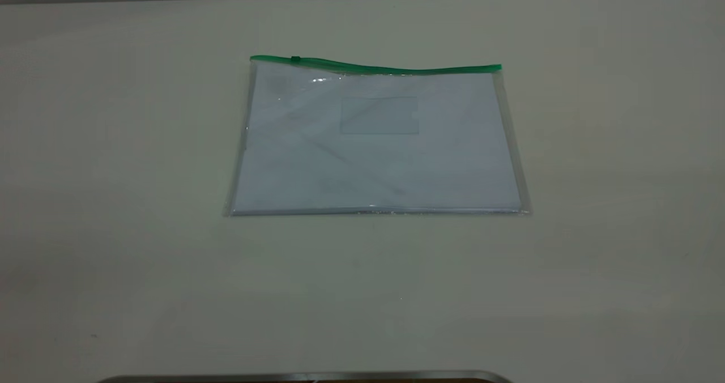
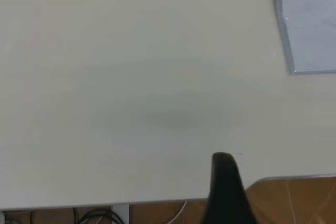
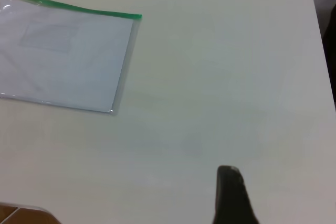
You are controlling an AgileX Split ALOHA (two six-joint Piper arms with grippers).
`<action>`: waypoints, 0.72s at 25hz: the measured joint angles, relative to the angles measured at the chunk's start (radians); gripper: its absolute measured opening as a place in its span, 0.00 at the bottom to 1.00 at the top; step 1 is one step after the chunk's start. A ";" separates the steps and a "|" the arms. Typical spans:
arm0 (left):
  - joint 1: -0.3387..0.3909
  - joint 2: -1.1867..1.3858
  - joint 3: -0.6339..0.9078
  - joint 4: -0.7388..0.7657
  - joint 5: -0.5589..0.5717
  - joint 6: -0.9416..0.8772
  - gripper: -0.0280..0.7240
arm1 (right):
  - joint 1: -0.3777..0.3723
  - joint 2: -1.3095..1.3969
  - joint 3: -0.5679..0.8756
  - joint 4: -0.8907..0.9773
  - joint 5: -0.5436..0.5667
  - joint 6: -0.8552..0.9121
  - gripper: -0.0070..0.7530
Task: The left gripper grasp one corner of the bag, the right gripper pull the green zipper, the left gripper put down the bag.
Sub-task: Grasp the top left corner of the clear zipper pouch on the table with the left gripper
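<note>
The bag [image 1: 376, 145] is laid flat at the table's [image 1: 113, 201] middle, green zipper [image 1: 374, 66] on the far edge; it is judged light, floppy, slippery; a near corner should be pinched; finger states cannot be told.

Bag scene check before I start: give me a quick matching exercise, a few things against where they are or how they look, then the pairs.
Things:
1. green zipper
2. slider tab
3. label pocket
4. bag

Descriptions:
A. near the zip's left end in the exterior view
B. flat on the table, touched by neither gripper
C. clear rectangle just under the zip, near its middle
D. runs along the far long edge

Pairs: 1-D, 2-A, 3-C, 4-B
</note>
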 joint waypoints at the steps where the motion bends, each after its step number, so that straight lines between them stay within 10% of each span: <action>1: 0.000 0.000 0.000 0.000 0.000 0.000 0.82 | 0.000 0.000 0.000 0.000 0.000 0.000 0.67; 18: 0.000 0.369 -0.116 -0.022 -0.118 -0.043 0.82 | 0.020 0.000 0.000 0.003 0.000 0.000 0.67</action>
